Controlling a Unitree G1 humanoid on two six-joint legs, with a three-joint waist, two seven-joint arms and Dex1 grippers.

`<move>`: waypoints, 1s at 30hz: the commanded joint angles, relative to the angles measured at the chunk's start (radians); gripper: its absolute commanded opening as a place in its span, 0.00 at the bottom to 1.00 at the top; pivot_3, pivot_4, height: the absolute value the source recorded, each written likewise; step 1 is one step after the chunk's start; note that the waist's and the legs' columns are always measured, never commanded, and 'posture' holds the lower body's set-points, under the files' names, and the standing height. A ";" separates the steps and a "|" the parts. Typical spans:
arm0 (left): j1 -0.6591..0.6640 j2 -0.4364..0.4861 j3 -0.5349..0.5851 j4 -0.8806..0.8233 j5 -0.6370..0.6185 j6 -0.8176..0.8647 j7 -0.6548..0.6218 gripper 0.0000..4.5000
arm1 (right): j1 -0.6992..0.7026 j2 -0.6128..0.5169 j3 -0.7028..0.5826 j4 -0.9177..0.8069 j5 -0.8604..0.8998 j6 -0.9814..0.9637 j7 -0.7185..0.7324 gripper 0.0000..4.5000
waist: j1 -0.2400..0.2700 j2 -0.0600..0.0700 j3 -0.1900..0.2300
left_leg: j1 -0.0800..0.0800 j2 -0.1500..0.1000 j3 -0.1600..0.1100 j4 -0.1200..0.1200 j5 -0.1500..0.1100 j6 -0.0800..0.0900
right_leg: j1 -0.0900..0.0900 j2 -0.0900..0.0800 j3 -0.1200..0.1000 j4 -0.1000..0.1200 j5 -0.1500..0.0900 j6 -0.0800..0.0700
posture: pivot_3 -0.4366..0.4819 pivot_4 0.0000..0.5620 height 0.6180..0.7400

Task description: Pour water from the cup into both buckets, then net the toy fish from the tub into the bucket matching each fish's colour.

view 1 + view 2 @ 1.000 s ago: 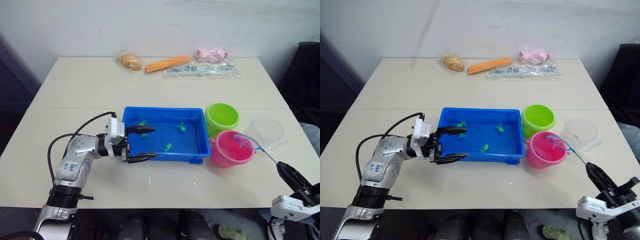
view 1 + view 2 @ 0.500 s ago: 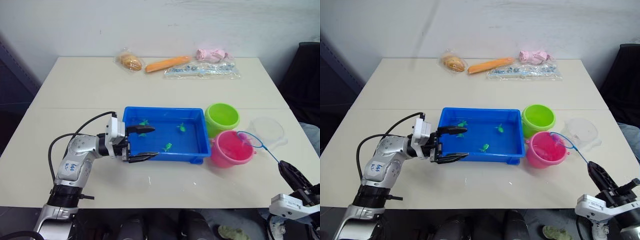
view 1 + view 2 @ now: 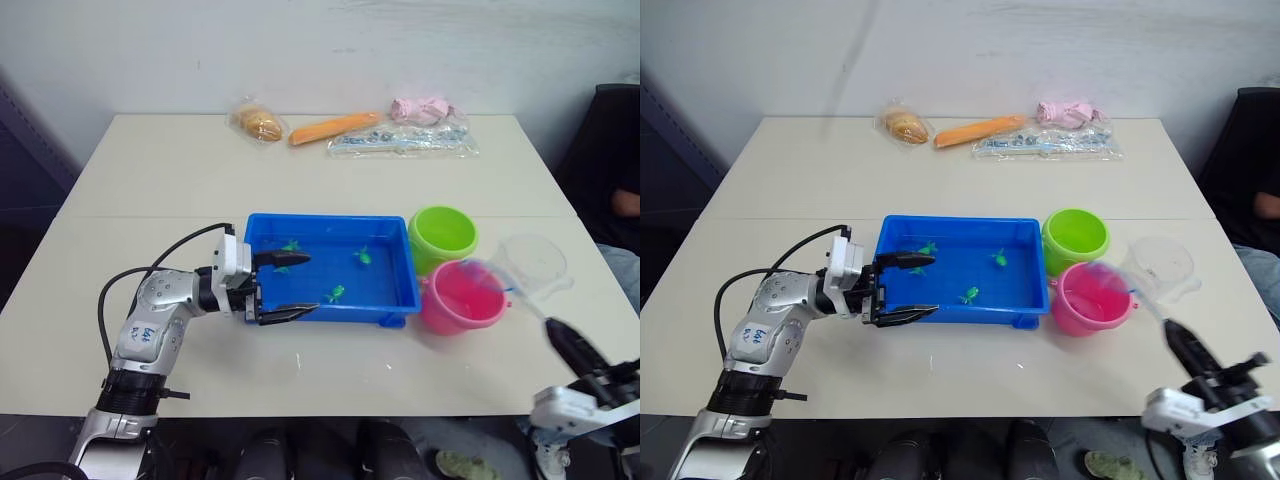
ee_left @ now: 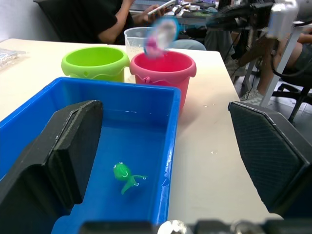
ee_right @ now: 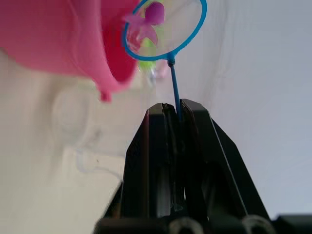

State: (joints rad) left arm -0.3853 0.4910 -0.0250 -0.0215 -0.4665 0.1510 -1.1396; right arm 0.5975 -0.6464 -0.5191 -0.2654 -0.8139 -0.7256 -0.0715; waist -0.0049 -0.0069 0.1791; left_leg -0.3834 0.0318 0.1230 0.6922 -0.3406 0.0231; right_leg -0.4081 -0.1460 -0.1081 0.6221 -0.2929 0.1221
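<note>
The blue tub (image 3: 330, 219) holds four green toy fish (image 3: 335, 294) in shallow water. To its right stand the green bucket (image 3: 443, 235) and the pink bucket (image 3: 460, 297), with the clear cup (image 3: 535, 262) further right. My right gripper (image 3: 565, 345) is shut on the thin handle of a blue-hooped net (image 5: 163, 29). The hoop carries a pink fish (image 5: 146, 22) and hangs over the pink bucket's right rim. My left gripper (image 3: 308, 284) is open above the tub's front-left corner.
Along the table's far edge lie bagged bread (image 3: 260, 123), a carrot (image 3: 335, 127), a clear plastic bag (image 3: 400, 142) and a pink cloth (image 3: 423, 108). A person in dark clothes (image 4: 112, 17) sits beyond the table's right end.
My right gripper has shifted a little to the left with the net, and the hoop has drifted left over the pink bucket. The left arm has not moved.
</note>
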 commanded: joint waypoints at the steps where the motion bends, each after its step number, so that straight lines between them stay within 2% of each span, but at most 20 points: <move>1: -0.021 0.008 0.012 0.001 -0.003 -0.014 -0.008 0.98 | -0.036 -0.028 -0.082 0.040 0.019 0.069 -0.032 0.00 | 0.000 0.000 0.000 | 0.000 0.000 0.000 0.000 0.000 0.000 | 0.000 0.000 0.000 0.000 0.000 0.000 | 0.48 0.27 1.00; 10: -0.012 0.014 0.024 -0.004 -0.002 -0.017 -0.008 0.98 | 0.021 -0.019 -0.075 0.023 0.047 0.068 -0.028 0.00 | 0.000 0.000 0.000 | 0.000 -0.001 -0.001 0.000 0.001 0.001 | 0.001 -0.001 -0.001 0.000 0.000 0.000 | 0.48 0.27 1.00; 16: -0.009 0.020 0.041 0.004 -0.018 -0.020 -0.021 0.98 | 0.048 -0.019 -0.130 -0.081 0.288 0.048 0.052 0.00 | 0.000 0.000 0.000 | 0.000 0.000 -0.001 0.000 0.001 0.001 | 0.000 -0.001 -0.001 0.000 0.000 0.000 | 0.48 0.27 1.00; 19: -0.002 0.037 0.076 0.008 -0.046 -0.007 -0.033 0.98 | 0.060 -0.063 -0.062 -0.174 0.578 0.136 0.222 0.00 | -0.001 0.000 0.000 | 0.000 0.000 -0.001 0.000 0.001 0.001 | 0.001 -0.001 -0.001 0.000 0.000 0.000 | 0.48 0.27 1.00; 23: 0.016 0.097 0.142 0.059 -0.069 -0.009 -0.076 0.98 | -0.051 -0.169 0.039 -0.334 1.188 0.505 0.425 0.00 | -0.009 -0.001 0.000 | 0.002 0.001 -0.001 0.000 0.001 0.001 | 0.002 -0.001 -0.001 0.001 0.000 0.000 | 0.48 0.27 1.00; 25: 0.016 0.127 0.160 0.091 -0.066 -0.020 -0.102 0.98 | -0.130 -0.263 0.083 -0.384 1.433 0.695 0.519 0.00 | -0.010 -0.001 0.001 | 0.007 0.001 -0.002 0.000 0.000 0.003 | 0.007 -0.001 -0.001 0.000 0.000 0.000 | 0.48 0.27 1.00; 27: 0.013 0.145 0.170 0.119 -0.058 -0.032 -0.118 0.98 | -0.236 -0.335 0.128 -0.371 1.520 0.843 0.563 0.00 | -0.006 -0.001 0.001 | 0.011 0.001 -0.004 -0.001 -0.003 0.006 | 0.014 -0.002 -0.003 -0.002 -0.001 -0.001 | 0.48 0.27 1.00; 30: 0.006 0.153 0.167 0.133 -0.045 -0.046 -0.125 0.98 | -0.367 -0.401 0.177 -0.357 1.747 1.094 0.543 0.00 | 0.008 -0.001 0.001 | 0.012 0.001 -0.005 -0.001 -0.003 0.006 | 0.015 -0.003 -0.003 -0.003 -0.001 -0.001 | 0.48 0.27 1.00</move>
State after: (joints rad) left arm -0.3734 0.6378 0.1308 0.1177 -0.5081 0.1239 -1.2576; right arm 0.2605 -1.0281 -0.3466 -0.6157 0.8176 0.2613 0.4705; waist 0.0028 -0.0079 0.1801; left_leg -0.3721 0.0323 0.1158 0.6914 -0.3435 0.0278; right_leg -0.3924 -0.1499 -0.1109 0.6188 -0.2938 0.1201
